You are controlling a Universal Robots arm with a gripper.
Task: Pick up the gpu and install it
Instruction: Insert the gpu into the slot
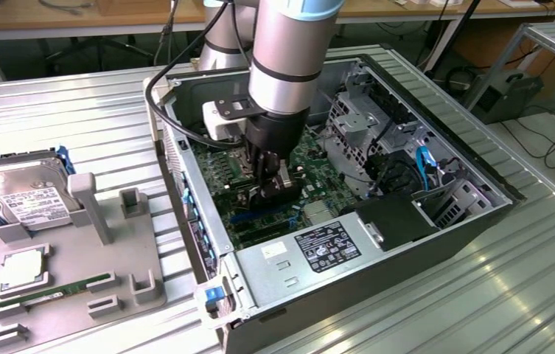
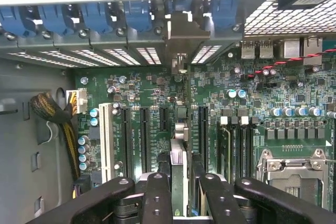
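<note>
Vertically, claw [image 1: 269, 186] gripping gpu [image 2: 178, 153].

Computer case [image 1: 435, 243]: dark grey outside, silver metal inside.
Motherboard [image 2: 152, 95]: green, with black slots, one white slot [image 2: 106, 140] and silver-topped capacitors.
Slot clips [image 2: 94, 17], at 12 o'clock above the board: blue.
Gripper [image 2: 178, 195]: black fingers.
Robot arm [image 1: 292, 51]: silver with a light blue band.
Hard drive [image 1: 26, 195]: silver, white label, on a blue tray.
Holder [image 1: 80, 251]: plain grey.
Memory stick [image 1: 51, 291]: green.
Table [image 1: 61, 110]: ribbed silver.
</note>
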